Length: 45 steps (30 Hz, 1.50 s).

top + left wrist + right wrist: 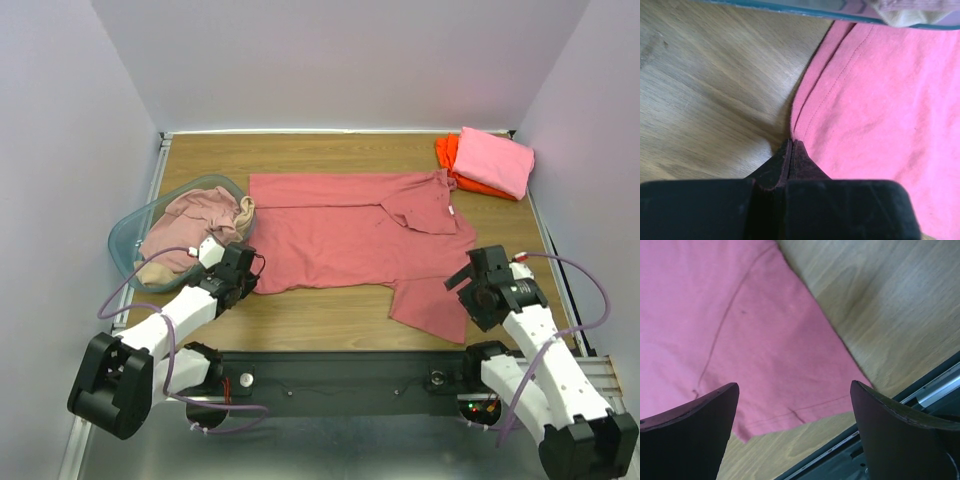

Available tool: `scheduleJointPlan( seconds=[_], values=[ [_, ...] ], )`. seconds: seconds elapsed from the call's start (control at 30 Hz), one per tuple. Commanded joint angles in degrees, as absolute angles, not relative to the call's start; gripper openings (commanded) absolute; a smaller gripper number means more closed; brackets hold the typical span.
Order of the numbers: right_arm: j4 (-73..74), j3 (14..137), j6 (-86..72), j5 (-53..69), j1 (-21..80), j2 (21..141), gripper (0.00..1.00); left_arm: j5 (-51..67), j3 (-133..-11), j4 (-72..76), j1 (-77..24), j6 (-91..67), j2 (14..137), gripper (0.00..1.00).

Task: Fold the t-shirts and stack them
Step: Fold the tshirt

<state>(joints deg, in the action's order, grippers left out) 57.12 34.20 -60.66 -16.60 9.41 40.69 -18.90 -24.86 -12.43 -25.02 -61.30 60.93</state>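
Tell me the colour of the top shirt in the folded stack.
The top folded shirt is bright pink, clearest in top external view.

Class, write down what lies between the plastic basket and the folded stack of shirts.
The large salmon-red t-shirt, spread out, fills that stretch from basket to folded stack, shown in the top external view.

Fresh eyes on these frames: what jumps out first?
The big salmon-red t-shirt spread mid-table, with the left claw shut on its near-left hem and the right claw open above its near-right sleeve. Next, a folded pink shirt stacked on an orange shirt in the far right corner, and a basket of crumpled shirts at the left.
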Motion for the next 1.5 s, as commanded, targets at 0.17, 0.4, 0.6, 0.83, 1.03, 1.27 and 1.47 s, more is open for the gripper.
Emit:
scheduleJointPlan(
  seconds=[0.17, 0.4, 0.6, 0.83, 1.03, 1.27, 1.47],
  values=[
    [55.2, 32.3, -61.5, -18.3, 9.2, 44.9, 0.85, -20.6, -24.9, -11.7, -24.8, -60.7, 61.2, 0.0],
    [51.5, 31.7, -58.5, -14.7, 9.2, 48.9, 0.78, -20.9, -26.0, -12.2, -24.8, -61.3, 62.0, 0.0],
    [44.7, 23.8, -60.0, -6.7, 9.3, 58.1, 0.73, -22.1, -27.2, -14.8, -24.7, -61.9, 62.3, 0.0],
    [43.8, 23.0, -61.0, -9.1, 9.2, 52.8, 0.68, -22.5, -27.7, -15.4, -24.7, -62.2, 62.0, 0.0],
    [42.3, 22.3, -61.4, -9.8, 9.3, 53.2, 0.63, -22.4, -28.6, -15.5, -24.6, -61.9, 63.6, 0.0],
    [34.8, 21.5, -59.7, -9.5, 9.3, 51.4, 0.38, -21.9, -29.0, -14.9, -24.6, -61.3, 65.2, 0.0],
    [27.2, 24.3, -56.9, -9.6, 9.2, 57.4, 0.39, -21.8, -29.9, -14.9, -24.5, -60.9, 66.4, 0.0]
  ],
)
